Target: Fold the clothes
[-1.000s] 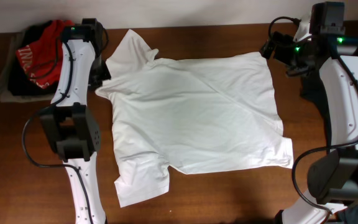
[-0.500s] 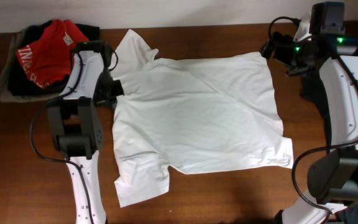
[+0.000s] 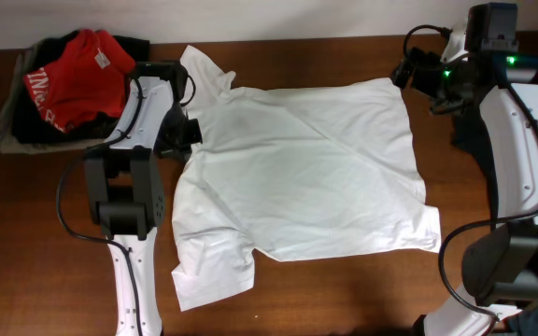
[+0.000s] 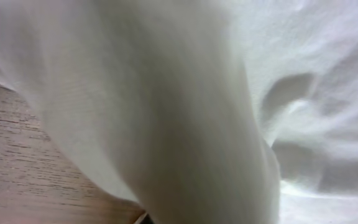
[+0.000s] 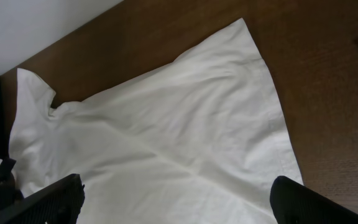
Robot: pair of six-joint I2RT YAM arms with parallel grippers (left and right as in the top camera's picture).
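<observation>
A white T-shirt point(image 3: 297, 168) lies spread on the brown table point(image 3: 344, 299), with one sleeve at the top left and the other at the bottom left. My left gripper point(image 3: 187, 131) is at the shirt's left edge near the collar, shut on the cloth, which bunches there. In the left wrist view the white cloth point(image 4: 166, 93) fills most of the frame and hides the fingers. My right gripper point(image 3: 407, 73) is open and empty, held above the shirt's top right corner. The right wrist view shows the shirt point(image 5: 166, 124) below its spread fingers point(image 5: 179, 205).
A pile of other clothes, a red shirt point(image 3: 73, 70) on dark garments point(image 3: 26, 126), sits at the table's top left corner. A white wall edge runs along the back. Both arm bases stand at the table's front left and front right.
My left gripper has moved right from beside the clothes pile onto the shirt, and the shirt's left edge has shifted right with it. The right arm has not moved.
</observation>
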